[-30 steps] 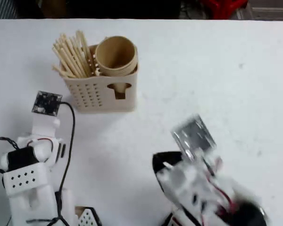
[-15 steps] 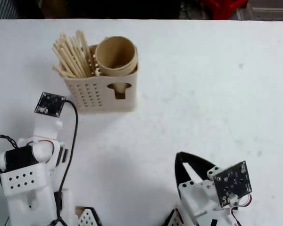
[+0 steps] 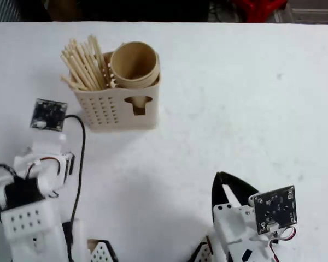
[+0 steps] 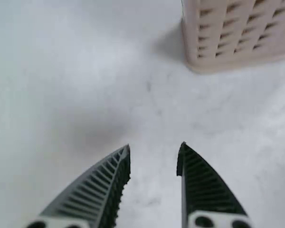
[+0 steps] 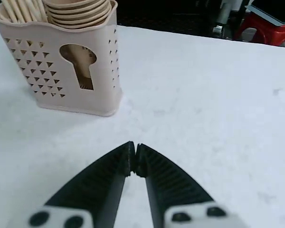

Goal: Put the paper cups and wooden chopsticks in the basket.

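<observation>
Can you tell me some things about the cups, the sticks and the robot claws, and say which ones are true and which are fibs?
1. The brown paper cups sit stacked inside the beige perforated plastic basket. True.
2. The wooden chopsticks lie scattered on the white table. False: they stand bundled in the basket, beside the cups.
3. The left gripper is open, with nothing between its fingers. True.
4. The right gripper is holding a paper cup. False: its tips are shut together on nothing, over the bare table in front of the basket.
</observation>
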### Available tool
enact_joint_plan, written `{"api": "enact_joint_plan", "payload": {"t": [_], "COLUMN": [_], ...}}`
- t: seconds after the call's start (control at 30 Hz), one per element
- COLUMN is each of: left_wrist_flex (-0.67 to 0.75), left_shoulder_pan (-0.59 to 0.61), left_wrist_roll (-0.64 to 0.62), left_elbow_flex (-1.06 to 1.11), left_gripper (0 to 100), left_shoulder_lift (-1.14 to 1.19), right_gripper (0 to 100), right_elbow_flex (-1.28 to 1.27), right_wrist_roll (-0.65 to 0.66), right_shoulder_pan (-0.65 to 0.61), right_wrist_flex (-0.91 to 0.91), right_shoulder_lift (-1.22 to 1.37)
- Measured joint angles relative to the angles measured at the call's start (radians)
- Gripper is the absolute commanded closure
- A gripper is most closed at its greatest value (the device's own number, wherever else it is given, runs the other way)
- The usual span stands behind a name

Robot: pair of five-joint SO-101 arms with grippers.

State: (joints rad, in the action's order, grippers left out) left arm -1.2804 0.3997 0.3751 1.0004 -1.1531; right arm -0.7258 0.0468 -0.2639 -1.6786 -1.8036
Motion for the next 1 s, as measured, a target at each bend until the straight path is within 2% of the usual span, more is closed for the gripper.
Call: {"api": "enact_joint_plan", "payload": {"t": [0.13,0.33,0.5,0.67,0.8,0.9,1.0], "left_wrist_flex": [0.0,0.029,0.107,0.258,0.397,0.414,0.407], "left_shoulder_pan": [-0.006,-0.006,-0.006,-0.006,-0.009,-0.008,-0.008], "left_wrist_roll": [-0.075,-0.084,-0.084,-0.084,-0.084,-0.084,-0.084], "left_elbow_flex": [0.018,0.229,0.384,0.572,0.69,0.697,0.697], "left_gripper": [82,82,82,83,83,83,82], "left_shoulder_lift": [-0.233,-0.641,-0.632,-0.628,-0.615,-0.601,-0.603], "right_gripper": [97.8,98.1,98.1,98.1,98.1,98.1,98.1], "right_elbow_flex": [-0.051,-0.249,-0.273,-0.358,-0.577,-0.784,-0.934], "right_wrist_roll": [0.0,0.0,0.0,0.02,0.17,0.298,0.359], "right_shoulder_pan": [0.044,0.114,0.17,0.247,0.293,0.324,0.354], "right_wrist_flex": [0.026,0.135,0.175,0.229,0.419,0.588,0.674], "right_shoulder_lift": [-0.002,0.0,0.0,0.0,0.0,0.005,0.009]}}
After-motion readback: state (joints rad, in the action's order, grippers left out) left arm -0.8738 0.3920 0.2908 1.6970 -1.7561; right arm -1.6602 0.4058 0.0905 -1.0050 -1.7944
